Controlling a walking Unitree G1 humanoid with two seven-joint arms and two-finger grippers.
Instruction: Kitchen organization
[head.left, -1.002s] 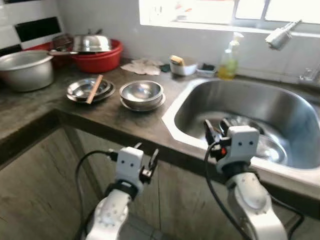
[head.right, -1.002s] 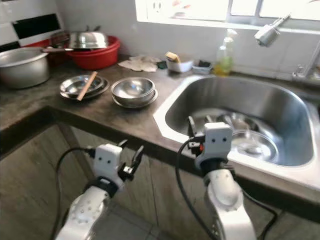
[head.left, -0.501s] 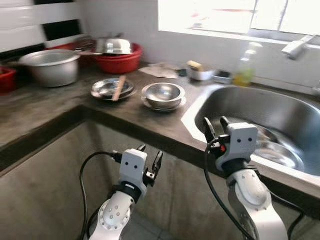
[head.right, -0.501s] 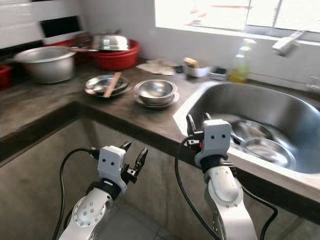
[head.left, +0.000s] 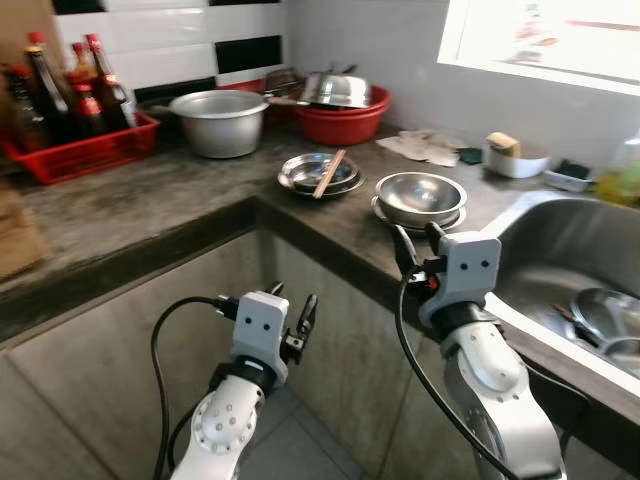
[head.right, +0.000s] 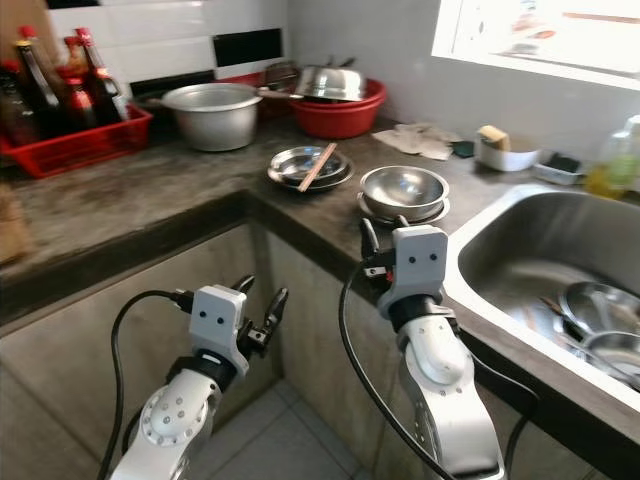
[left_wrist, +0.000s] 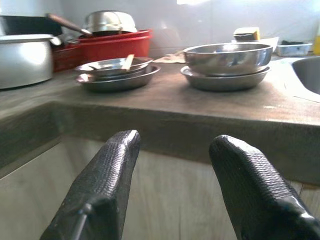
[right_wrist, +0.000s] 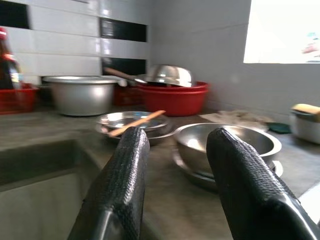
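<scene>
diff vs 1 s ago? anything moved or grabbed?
Only the robot moved: the view swung to the robot's left, bringing the red crate of bottles into sight and pushing the sink to the edge. Nothing grabbed. The left gripper and right gripper stay open and empty, at the counter edge. The steel bowl and plates are unmoved.

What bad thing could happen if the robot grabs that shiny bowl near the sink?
1. The bowl sits loose on a plate close to the counter edge; a nudge from the open right hand might slide both off.
2. The wooden stick lies across the stacked plates nearby and could get knocked away.
3. The left hand is about level with the counter top, so moving it forward might bump the edge.
</scene>
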